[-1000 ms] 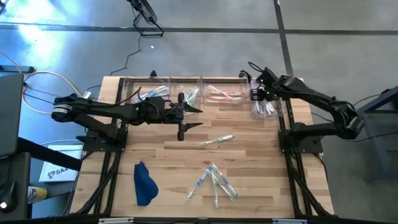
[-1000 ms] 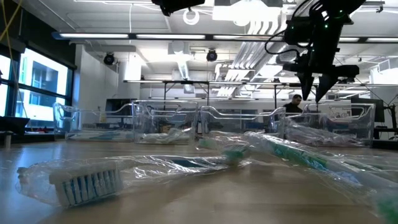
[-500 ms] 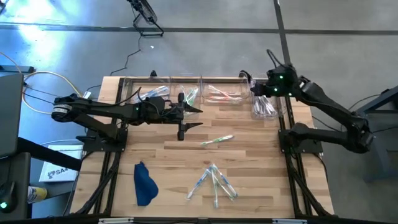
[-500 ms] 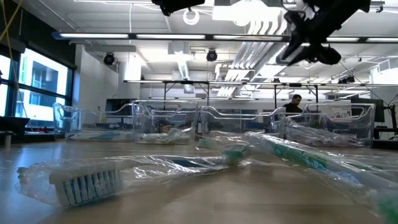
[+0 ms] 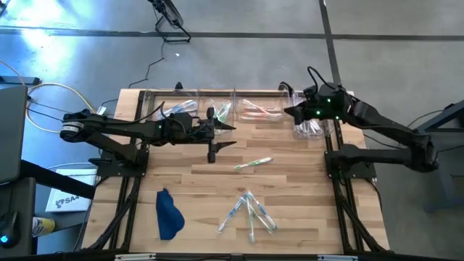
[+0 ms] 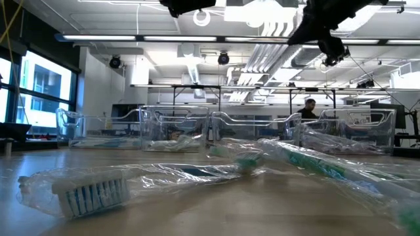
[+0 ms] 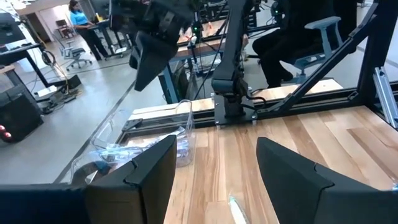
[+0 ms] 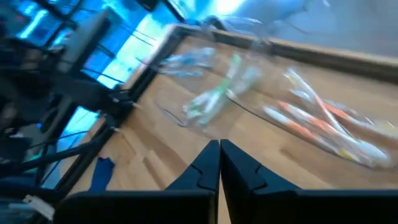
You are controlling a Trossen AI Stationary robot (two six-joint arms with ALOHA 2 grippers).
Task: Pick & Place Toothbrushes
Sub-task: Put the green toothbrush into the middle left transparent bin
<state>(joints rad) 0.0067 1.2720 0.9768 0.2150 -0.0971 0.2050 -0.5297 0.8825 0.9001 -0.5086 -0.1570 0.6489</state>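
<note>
Several wrapped toothbrushes lie loose on the wooden table: one (image 5: 252, 164) near the middle and a cluster (image 5: 250, 212) toward the near edge, some close in the low view (image 6: 92, 190). More toothbrushes lie in clear bins (image 5: 217, 109) along the far edge; green ones (image 8: 217, 93) and pink ones (image 8: 317, 124) show in the right wrist view. My left gripper (image 5: 228, 137) (image 7: 214, 180) hovers open above the table's middle, holding nothing. My right gripper (image 5: 290, 112) (image 8: 219, 155) is shut and empty, raised beside the rightmost bin (image 5: 312, 125) and pointing toward the table's left.
A dark blue cloth (image 5: 168, 214) lies near the front left of the table. The row of clear bins (image 6: 177, 134) lines the far edge. Bare wood (image 5: 297, 181) lies between the loose toothbrushes and the bins. A person (image 6: 313, 108) is in the room behind.
My right gripper has risen from over the rightmost bin, tipped from pointing down to pointing at a slant toward the table's left, and shut with nothing in it. The toothbrushes have not moved.
</note>
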